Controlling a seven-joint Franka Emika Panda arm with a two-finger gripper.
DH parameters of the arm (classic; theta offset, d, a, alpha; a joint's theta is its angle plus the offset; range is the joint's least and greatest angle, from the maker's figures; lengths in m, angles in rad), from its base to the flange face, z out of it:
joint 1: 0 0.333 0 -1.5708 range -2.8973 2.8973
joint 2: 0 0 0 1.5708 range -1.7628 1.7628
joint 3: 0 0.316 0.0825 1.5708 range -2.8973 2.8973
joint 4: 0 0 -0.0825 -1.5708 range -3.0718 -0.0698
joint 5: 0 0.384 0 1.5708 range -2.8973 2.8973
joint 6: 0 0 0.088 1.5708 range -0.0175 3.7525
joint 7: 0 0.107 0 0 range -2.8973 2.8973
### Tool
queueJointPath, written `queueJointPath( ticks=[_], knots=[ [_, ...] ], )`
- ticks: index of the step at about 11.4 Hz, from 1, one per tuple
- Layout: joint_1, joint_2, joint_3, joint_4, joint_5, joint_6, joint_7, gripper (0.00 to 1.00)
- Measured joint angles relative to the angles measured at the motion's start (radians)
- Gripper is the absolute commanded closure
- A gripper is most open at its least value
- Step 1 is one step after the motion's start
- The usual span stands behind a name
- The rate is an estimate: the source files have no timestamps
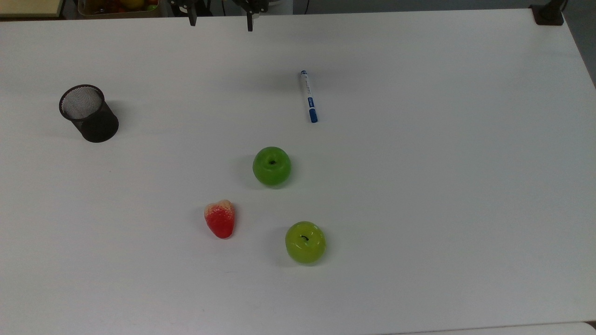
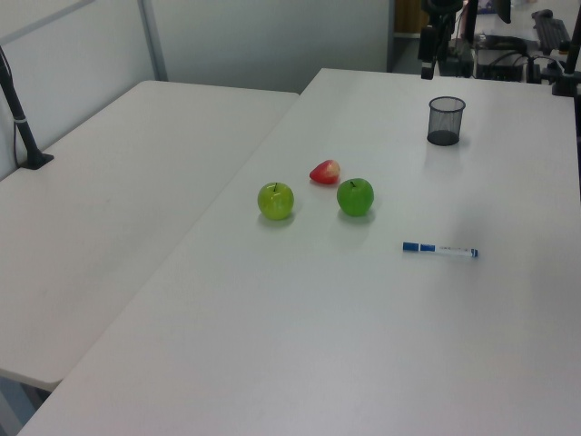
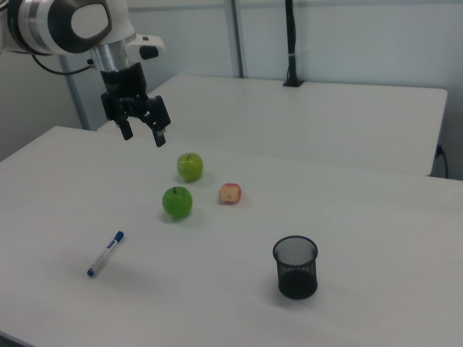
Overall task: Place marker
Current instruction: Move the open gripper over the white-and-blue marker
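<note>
White table (image 1: 419, 209) broad and mostly bare, with wide open surface toward the top view's right and along the near edge; second table (image 2: 118, 209) butted against it on the left view's left. One marker (image 1: 308, 96) flat on the tabletop, blue cap toward the near edge in the top view, well apart from everything else. Two green apples: darker apple (image 1: 272, 166) near the middle, lighter apple (image 1: 305, 242) nearer the front edge. One strawberry (image 1: 220, 218) between and to the top view's left of them. One black mesh cup (image 1: 88, 113) upright, far toward the top view's left, nothing seen inside. Gripper (image 3: 142, 132) raised above the table's far edge, fingers spread apart, holding nothing.
</note>
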Motion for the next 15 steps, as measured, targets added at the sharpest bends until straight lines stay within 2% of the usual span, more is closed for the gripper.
queueJointPath(
  ticks=[9,10,13,15],
  knots=[
    [0.002,-0.001,0.005,0.003,0.002,0.0,0.001,0.0],
    [0.006,-0.001,0.026,0.003,0.003,0.0,0.005,0.0],
    [0.024,-0.001,0.141,-0.006,0.003,0.0,0.098,0.0],
    [0.027,0.0,0.195,-0.031,0.003,0.0,0.126,0.0]
  ],
)
